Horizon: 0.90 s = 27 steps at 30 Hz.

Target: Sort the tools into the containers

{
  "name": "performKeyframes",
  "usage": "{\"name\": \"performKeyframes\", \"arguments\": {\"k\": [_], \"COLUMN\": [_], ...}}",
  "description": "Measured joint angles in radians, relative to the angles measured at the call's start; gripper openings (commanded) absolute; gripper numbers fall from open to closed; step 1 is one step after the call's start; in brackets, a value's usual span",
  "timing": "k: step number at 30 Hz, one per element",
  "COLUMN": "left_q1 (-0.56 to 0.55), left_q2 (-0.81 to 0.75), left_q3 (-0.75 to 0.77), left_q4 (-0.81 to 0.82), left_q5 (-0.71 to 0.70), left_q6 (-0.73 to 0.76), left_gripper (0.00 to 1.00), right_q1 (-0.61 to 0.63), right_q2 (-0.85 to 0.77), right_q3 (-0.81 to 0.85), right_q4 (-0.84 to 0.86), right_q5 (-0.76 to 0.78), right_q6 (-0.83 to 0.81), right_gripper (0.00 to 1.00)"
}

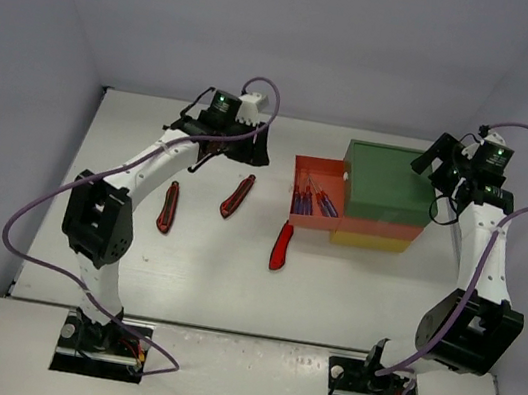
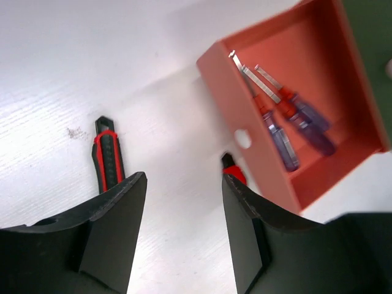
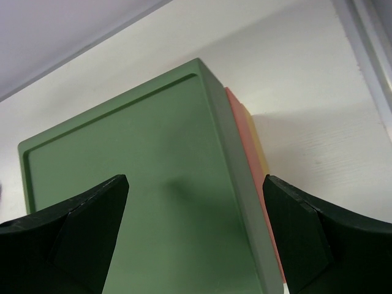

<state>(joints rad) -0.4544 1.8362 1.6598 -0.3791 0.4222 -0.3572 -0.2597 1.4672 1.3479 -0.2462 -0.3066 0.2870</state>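
Three chunky red utility knives lie on the white table: one at the left (image 1: 168,207), one in the middle (image 1: 237,196), one near the drawer (image 1: 282,245). The stacked drawer unit has a green top (image 1: 388,183), a red-orange drawer (image 1: 297,188) pulled out to the left, and a yellow bottom (image 1: 368,241). Slim blue and red screwdrivers (image 1: 314,203) lie in the open drawer. My left gripper (image 1: 239,149) is open and empty above the table, with a knife (image 2: 107,160) ahead of its left finger and a knife tip (image 2: 233,169) by its right. My right gripper (image 1: 439,181) is open and empty over the green top's right edge.
The left wrist view shows the drawer's front wall (image 2: 226,92) with a white knob and the screwdrivers (image 2: 282,116) inside. The right wrist view shows the green top (image 3: 153,184) with thin red-orange (image 3: 245,141) and yellow (image 3: 262,159) edges beside it. Grey walls enclose the table.
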Motion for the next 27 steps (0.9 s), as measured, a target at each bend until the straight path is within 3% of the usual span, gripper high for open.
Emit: {"name": "performKeyframes", "arguments": {"k": [15,27], "left_q1": [-0.083,-0.152], "left_q2": [0.236,0.303], "left_q3": [0.026,0.081], "left_q4": [-0.002,0.251], "left_q5": [0.073,0.151], "left_q6": [0.254,0.218], "left_gripper": [0.49,0.46], "right_q1": [-0.003,-0.010], "right_q2": [0.002,0.003], "right_q3": [-0.019,-0.063], "right_q4": [0.007,0.019], "right_q5": [-0.088,-0.106], "right_q6": [0.000,0.004], "right_gripper": [0.88,0.87]}}
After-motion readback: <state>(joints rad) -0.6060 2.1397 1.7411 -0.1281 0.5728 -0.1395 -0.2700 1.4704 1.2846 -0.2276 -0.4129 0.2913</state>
